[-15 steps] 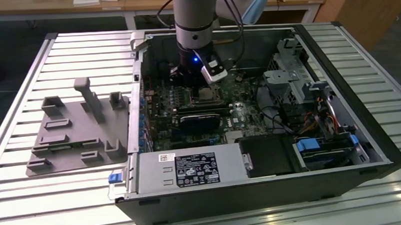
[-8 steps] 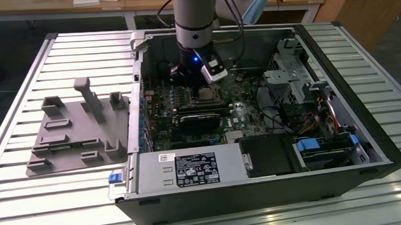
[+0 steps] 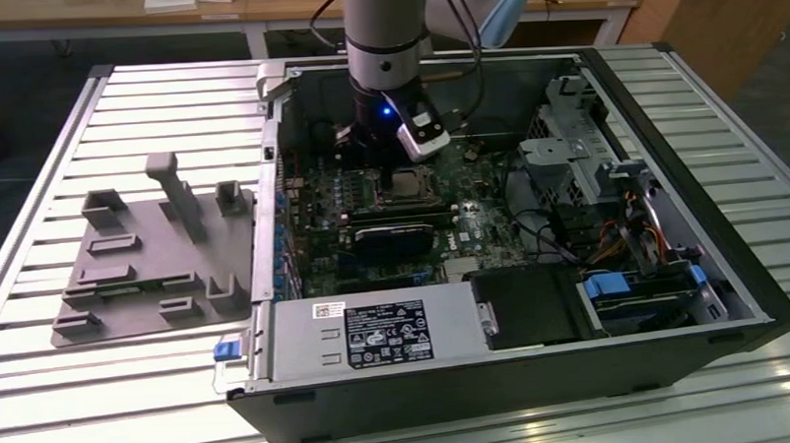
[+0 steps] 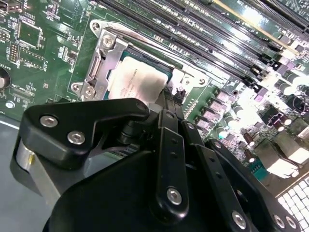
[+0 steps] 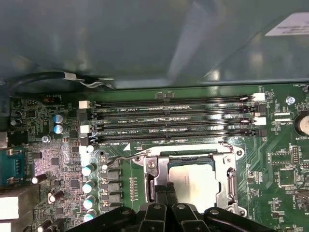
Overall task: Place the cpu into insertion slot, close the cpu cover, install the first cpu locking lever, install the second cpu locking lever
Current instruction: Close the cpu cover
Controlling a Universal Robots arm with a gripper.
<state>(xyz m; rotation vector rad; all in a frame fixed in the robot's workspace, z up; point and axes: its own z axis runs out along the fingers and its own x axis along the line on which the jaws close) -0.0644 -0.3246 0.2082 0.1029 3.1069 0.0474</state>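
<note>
I am judging that the main danger now is a sideways slip. The gripper [image 5: 162, 187] is standing right at one edge of the cpu cover [image 5: 231, 176]. If I am pressing a little off line, the fingertips could slide off the thin metal frame onto the pale face of the cpu [image 5: 193, 180], or onto the small parts of the motherboard [image 5: 58, 159] just beside the socket.

A second worry is the thin wire locking lever [image 5: 123, 155]. It is reaching out from a corner of the socket toward the capacitors and, as far as I can judge, it is not hooked down. A springy wire like this could be jumping away from smooth fingers. While it is free, the cover is probably not being pressed firmly.

In both wrist views the fingers are looking drawn close together, and I am seeing nothing held between them.

The cpu [image 4: 136, 79] is lying flat in the insertion slot [image 3: 382, 189], near the middle of the open computer case [image 3: 712, 270]. The cover [image 4: 99, 65] seems to be lying down around it, with the chip showing through the cut-out. The chip is sitting just beyond the fingertips, very near them. I cannot tell whether the tips are touching the frame or hanging just above it.
</note>
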